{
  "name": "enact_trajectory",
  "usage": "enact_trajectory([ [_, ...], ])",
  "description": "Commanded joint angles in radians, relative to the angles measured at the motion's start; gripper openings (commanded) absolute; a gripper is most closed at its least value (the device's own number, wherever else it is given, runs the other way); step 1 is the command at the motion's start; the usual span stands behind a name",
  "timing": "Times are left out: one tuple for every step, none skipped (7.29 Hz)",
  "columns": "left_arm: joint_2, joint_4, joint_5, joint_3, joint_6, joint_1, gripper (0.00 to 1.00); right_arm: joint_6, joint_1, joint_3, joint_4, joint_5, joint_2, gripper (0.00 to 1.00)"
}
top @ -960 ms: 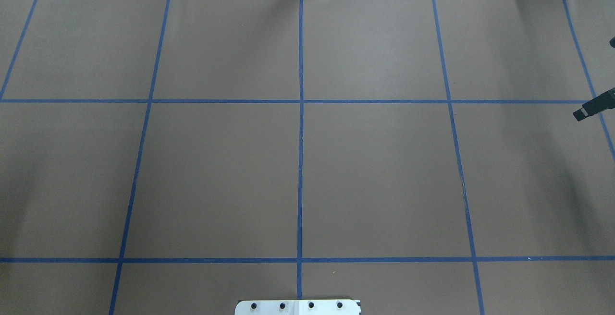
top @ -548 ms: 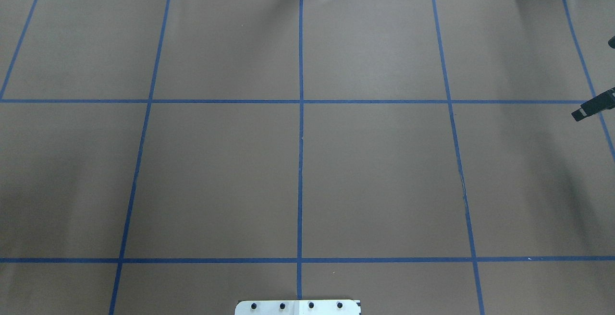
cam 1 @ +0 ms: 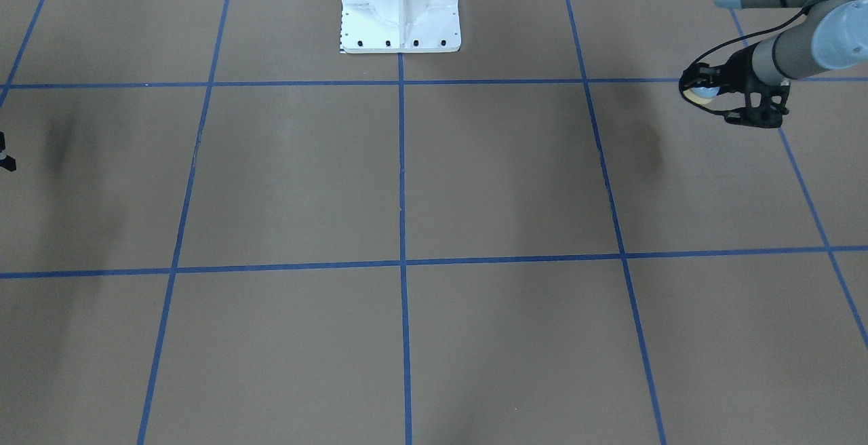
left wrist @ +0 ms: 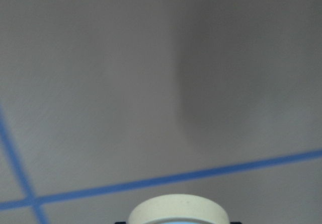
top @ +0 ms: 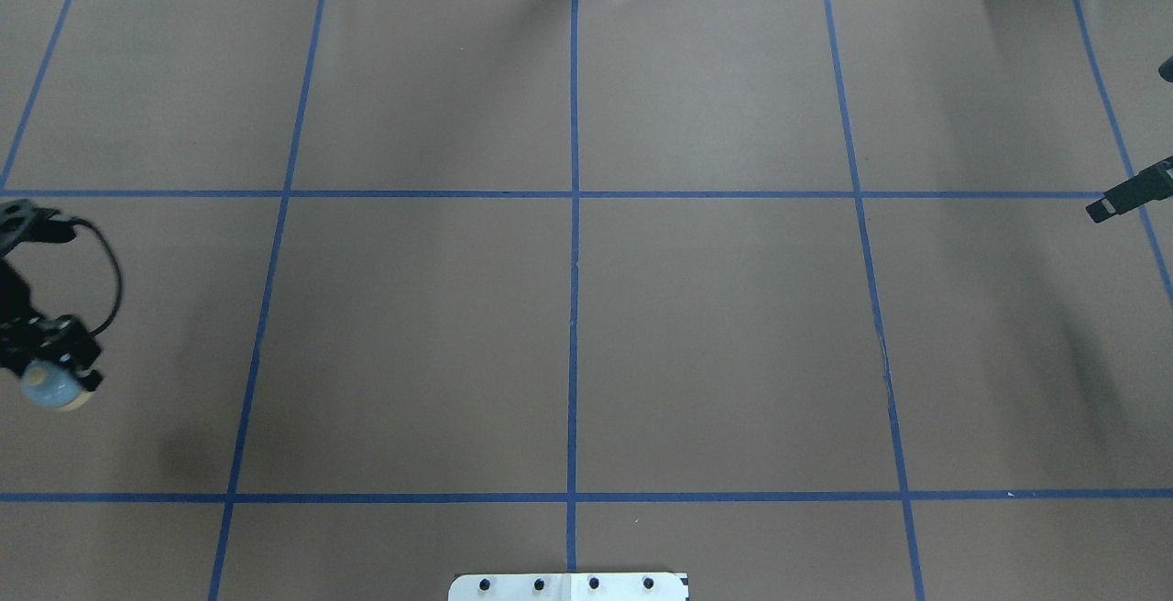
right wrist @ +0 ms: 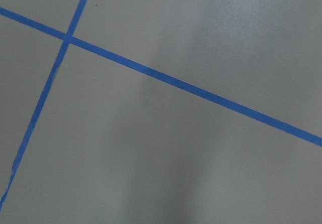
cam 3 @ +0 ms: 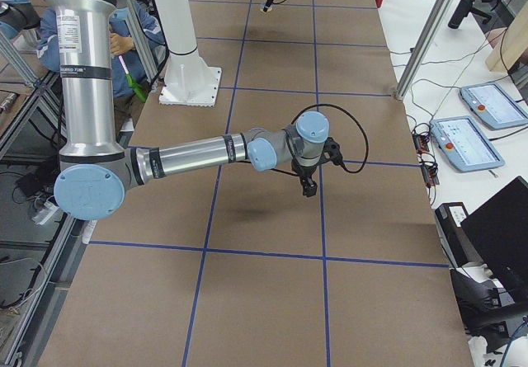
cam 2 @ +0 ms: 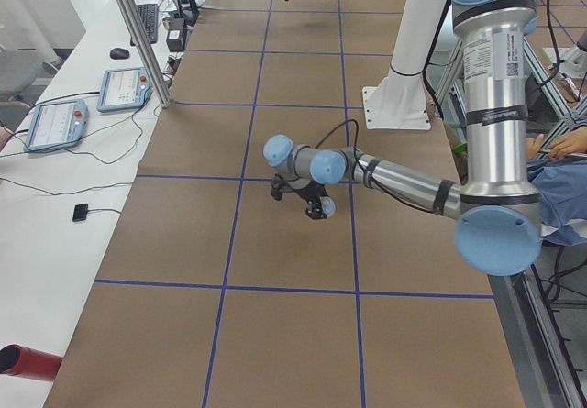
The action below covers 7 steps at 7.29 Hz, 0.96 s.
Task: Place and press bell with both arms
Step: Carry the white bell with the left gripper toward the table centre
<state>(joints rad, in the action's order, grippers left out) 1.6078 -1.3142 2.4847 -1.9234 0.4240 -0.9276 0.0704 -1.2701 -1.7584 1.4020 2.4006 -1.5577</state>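
- Holding the small dome-shaped call bell with light-blue top and cream base ring [top: 50,388] in the black two-finger left gripper [top: 55,374], clamped by its sides, aloft over the brown paper-covered table with blue tape grid [top: 715,326], near that table's left edge
- Judging the step in hand as the carry toward placing: bell neither set down nor pressed yet
- Showing only a sliver of the black right gripper [top: 1113,202] at the opposite edge, well apart from the bell; cannot tell whether wide or narrow
- Calling next for a lowering to seat the cream ring flat on the paper, a release, then a press on its top
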Motion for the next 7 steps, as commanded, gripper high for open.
enact_trajectory([
  [0.389, 0.147, -0.01, 0.093, 0.233, 0.128, 0.0, 0.002, 0.0, -0.003, 0.0, -0.005, 0.004, 1.0],
  [0.541, 0.147, -0.01, 0.197, 0.281, 0.162, 0.0, 0.009, 0.0, -0.003, 0.002, -0.015, 0.002, 1.0],
  [0.727, 0.132, -0.01, 0.371, 0.359, 0.208, 0.0, 0.046, 0.0, 0.002, 0.0, -0.024, 0.005, 1.0],
  [0.909, 0.071, -0.013, 0.573, 0.443, 0.234, 0.0, 0.06, 0.001, 0.003, 0.0, -0.028, 0.007, 1.0],
  [0.998, -0.036, -0.015, 0.725, 0.514, 0.251, 0.0, 0.06, 0.001, 0.008, 0.002, -0.028, 0.008, 1.0],
  [1.018, -0.156, -0.044, 0.801, 0.576, 0.272, 0.04, 0.061, 0.001, 0.011, 0.002, -0.028, 0.007, 1.0],
  [1.034, -0.209, -0.093, 0.843, 0.613, 0.3, 0.05, 0.063, 0.001, 0.01, 0.002, -0.028, 0.007, 1.0],
])
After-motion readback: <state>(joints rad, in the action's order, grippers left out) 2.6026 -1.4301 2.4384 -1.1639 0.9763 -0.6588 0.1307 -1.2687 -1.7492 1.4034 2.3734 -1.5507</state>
